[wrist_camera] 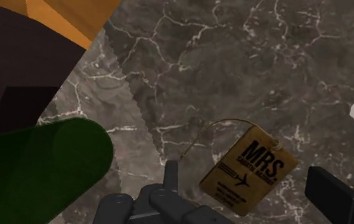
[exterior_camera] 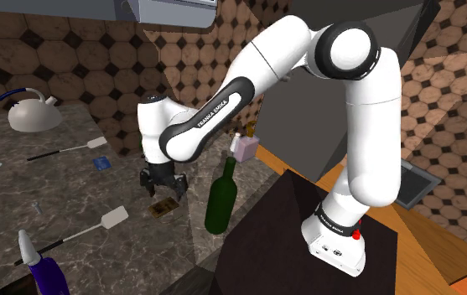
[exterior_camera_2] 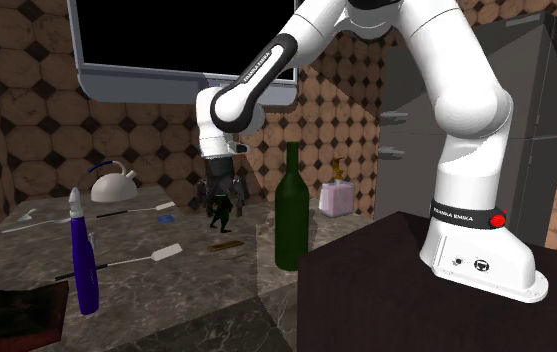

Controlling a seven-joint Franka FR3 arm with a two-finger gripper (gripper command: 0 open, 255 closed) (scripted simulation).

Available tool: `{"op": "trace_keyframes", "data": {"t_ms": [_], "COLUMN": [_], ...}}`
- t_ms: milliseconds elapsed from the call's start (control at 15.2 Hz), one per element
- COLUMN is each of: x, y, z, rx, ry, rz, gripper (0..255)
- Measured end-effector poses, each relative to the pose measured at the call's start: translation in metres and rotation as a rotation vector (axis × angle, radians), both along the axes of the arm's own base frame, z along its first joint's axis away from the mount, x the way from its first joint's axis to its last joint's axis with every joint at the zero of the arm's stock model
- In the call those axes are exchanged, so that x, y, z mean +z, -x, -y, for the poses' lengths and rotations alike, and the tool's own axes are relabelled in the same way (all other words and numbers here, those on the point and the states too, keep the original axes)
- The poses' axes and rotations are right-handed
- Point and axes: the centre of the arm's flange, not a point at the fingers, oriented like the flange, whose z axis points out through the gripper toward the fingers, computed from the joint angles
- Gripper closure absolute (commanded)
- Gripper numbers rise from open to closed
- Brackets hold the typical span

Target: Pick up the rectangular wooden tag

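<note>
On the dark marbled counter (exterior_camera: 22, 201) your brown tag (wrist_camera: 248, 168) lies flat, printed "MRS", its thin string looping away, with the green bottle (exterior_camera: 220, 197) near it. Your gripper (exterior_camera: 164, 193) hangs just above it, fingers (wrist_camera: 171, 181) spread wide, so the tag sits between them and is not clasped. Farther out you have a white spatula (exterior_camera: 114, 218), a purple spray bottle (exterior_camera: 43, 268) and a kettle (exterior_camera: 34, 113).
</note>
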Motion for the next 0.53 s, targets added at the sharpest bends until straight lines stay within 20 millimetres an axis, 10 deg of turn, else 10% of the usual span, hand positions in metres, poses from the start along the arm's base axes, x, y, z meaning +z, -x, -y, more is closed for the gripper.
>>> {"op": "trace_keyframes", "data": {"t_ms": [528], "x": [-0.072], "y": [-0.031], "z": [-0.029], "rx": [-0.129], "ry": [0.000], "rz": [-0.040], "gripper": [0]}}
